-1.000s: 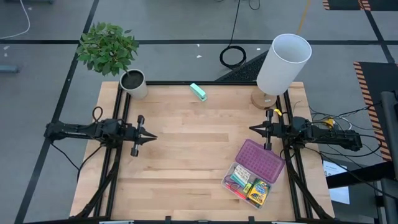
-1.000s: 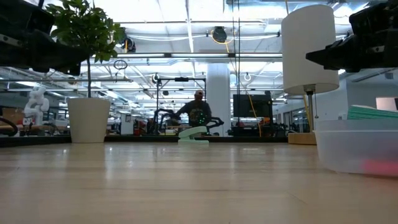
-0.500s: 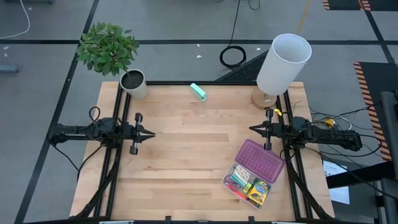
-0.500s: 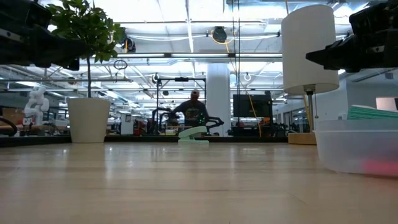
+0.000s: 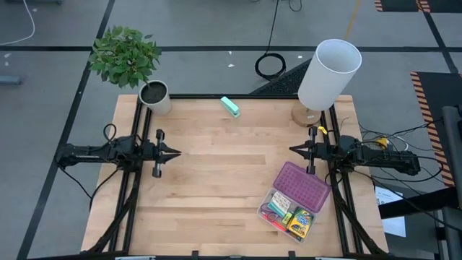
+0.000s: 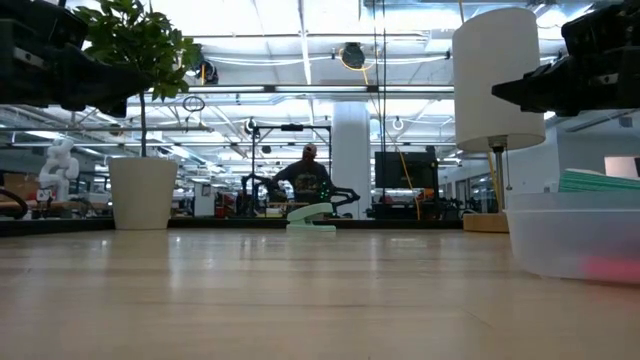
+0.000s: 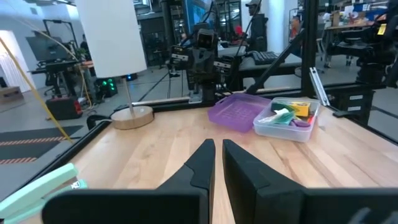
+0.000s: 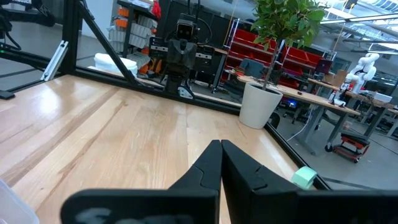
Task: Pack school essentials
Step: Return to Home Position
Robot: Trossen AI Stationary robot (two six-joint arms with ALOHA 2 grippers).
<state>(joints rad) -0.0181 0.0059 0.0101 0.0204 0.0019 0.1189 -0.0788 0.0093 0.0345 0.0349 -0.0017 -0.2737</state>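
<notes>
A clear plastic box (image 5: 283,209) stands at the table's near right, with its purple lid (image 5: 302,185) lying open beside it on the far side. Inside the box lie school essentials: a green-yellow crayon box (image 5: 300,222) and red and purple pieces (image 5: 274,214). The left wrist view also shows the box (image 7: 289,118). My left gripper (image 5: 177,152) hovers shut over the table's left middle. My right gripper (image 5: 291,149) hovers shut at the right middle, a little beyond the lid. Neither gripper has anything between its fingers.
A teal stapler (image 5: 229,106) lies near the far edge at the middle. A potted plant (image 5: 154,96) stands at the far left corner and a white lamp (image 5: 328,72) at the far right. Bare wood (image 5: 224,180) lies between the two grippers.
My left gripper has swung a little toward the table's far edge and stays shut.
</notes>
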